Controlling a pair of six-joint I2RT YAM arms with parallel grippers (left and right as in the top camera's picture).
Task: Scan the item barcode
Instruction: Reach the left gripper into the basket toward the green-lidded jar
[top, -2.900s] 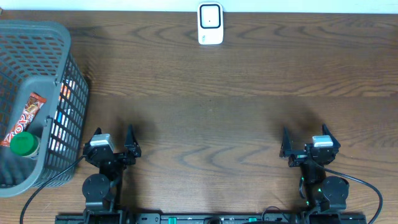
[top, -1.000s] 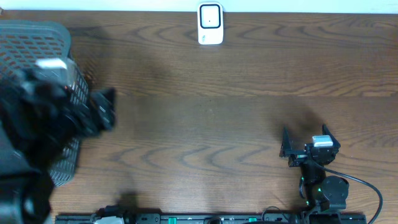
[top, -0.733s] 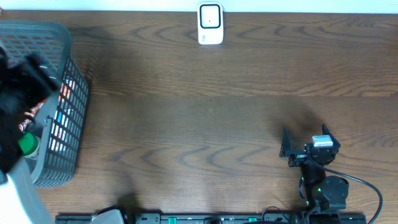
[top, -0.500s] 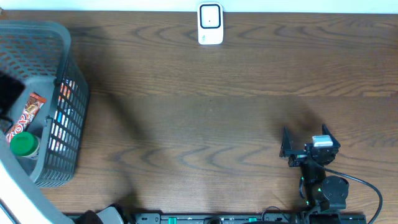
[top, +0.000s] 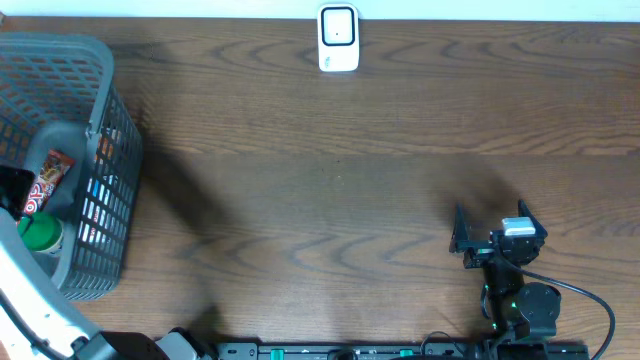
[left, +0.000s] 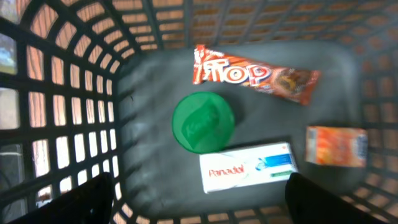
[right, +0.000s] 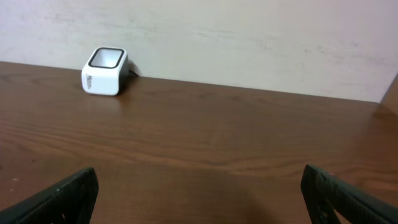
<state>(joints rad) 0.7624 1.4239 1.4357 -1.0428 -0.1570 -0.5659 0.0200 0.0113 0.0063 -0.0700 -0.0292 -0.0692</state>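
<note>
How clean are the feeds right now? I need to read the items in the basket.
Left wrist view: soft with blur, the orange packet smeared worst, yet the Panadol box and chocolate bar lettering is legible. Overhead view: crisp, with a broad soft shadow on the table beside the basket. Right wrist view: scanner sharp, no glare.

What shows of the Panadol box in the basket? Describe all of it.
The Panadol box is a flat white carton, cardboard by its look, with red lettering on its left half and a teal mark toward its right end. It lies face up, slightly tilted, on the floor of the grey basket. Its upper left corner meets the green cap in the left wrist view; contact is unclear. Nothing grips it.
</note>
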